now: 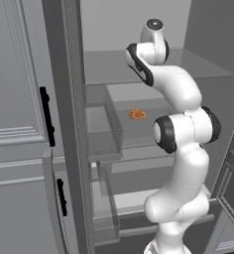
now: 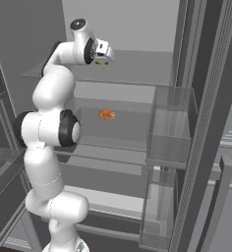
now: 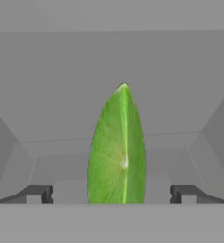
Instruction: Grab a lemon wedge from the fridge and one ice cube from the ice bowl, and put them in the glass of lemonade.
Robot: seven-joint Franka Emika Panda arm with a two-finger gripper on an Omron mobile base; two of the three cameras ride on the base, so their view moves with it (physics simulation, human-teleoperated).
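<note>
Tool [image 3: 116, 193] fingers spread wide beside the lemon wedge [image 3: 117, 152] (its base cut off), inside the fridge [image 2: 137, 64].

No readable text or labels anywhere.

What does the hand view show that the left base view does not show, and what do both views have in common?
Hand view: the lemon wedge stands close between the two dark fingertips, which sit wide apart on either side of it without touching it; the gripper is open.

Left base view: the small orange item on a lower glass shelf, a clear door bin, the cabinet with black handles, and the white arm reaching up into the fridge.

Both: the fridge's pale grey interior, with its back wall and a shelf.
</note>
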